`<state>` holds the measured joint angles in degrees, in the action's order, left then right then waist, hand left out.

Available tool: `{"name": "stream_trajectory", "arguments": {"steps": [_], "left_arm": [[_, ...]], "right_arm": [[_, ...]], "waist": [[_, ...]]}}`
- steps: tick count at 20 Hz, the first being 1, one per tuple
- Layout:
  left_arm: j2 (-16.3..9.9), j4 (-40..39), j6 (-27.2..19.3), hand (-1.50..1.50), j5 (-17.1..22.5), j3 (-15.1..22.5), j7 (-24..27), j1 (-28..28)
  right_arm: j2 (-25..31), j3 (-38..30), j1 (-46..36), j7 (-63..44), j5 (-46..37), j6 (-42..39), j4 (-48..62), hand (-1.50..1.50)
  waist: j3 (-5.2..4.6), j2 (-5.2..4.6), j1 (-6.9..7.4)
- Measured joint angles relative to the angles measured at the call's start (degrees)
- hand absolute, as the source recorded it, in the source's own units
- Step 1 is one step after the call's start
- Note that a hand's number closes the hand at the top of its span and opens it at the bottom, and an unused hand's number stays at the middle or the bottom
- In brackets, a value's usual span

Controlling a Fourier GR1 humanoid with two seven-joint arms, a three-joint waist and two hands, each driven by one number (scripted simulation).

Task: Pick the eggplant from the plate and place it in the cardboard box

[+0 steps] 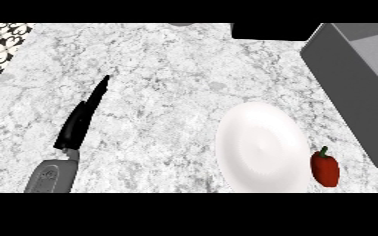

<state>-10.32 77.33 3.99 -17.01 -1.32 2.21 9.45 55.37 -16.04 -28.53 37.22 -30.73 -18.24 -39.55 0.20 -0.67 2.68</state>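
A white plate (pixel 262 147) lies on the marble counter (pixel 162 80) at the lower right, with nothing on it. No eggplant shows anywhere in the head view. A grey box (pixel 347 85) with an open top stands along the right edge, beyond the plate. My left hand (pixel 80 120) comes in at the lower left on its grey forearm. Its fingers are straight and point up and to the right, holding nothing, far to the left of the plate. My right hand does not show.
A red pepper (pixel 325 168) with a green stem lies on the counter just right of the plate. A dark block (pixel 269 30) sits at the far edge, left of the box. A patterned strip (pixel 11 42) marks the counter's far left corner.
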Motion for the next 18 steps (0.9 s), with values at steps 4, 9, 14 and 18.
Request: {"name": "stream_trajectory", "arguments": {"steps": [4, 9, 14, 18], "left_arm": [[-0.35, -1.5, -0.19, 0.0, -0.13, -0.53, 0.99, -0.06], [-0.26, -1.58, -0.18, 0.0, 0.11, -0.88, 0.83, 0.16], [-0.2, -0.96, 0.17, 0.0, 0.28, -0.77, 0.75, 0.35], [-0.23, -1.07, 0.23, 0.0, 0.18, -0.73, 0.89, 0.5]], "right_arm": [[-2.43, -4.15, -4.69, 2.32, 5.71, -3.94, 5.08, -1.5], [-1.71, -8.51, -8.42, 0.55, 10.67, -8.12, 13.4, -1.5], [0.11, -13.79, -11.9, -1.99, 15.54, -10.07, 20.98, -1.5], [1.42, -17.41, -12.2, -1.17, 18.61, -9.64, 24.71, -1.5]], "waist": [[-0.03, 0.02, -0.46], [-0.03, 0.02, -0.72], [0.09, -0.24, -0.29], [0.2, -0.52, -0.12]]}}
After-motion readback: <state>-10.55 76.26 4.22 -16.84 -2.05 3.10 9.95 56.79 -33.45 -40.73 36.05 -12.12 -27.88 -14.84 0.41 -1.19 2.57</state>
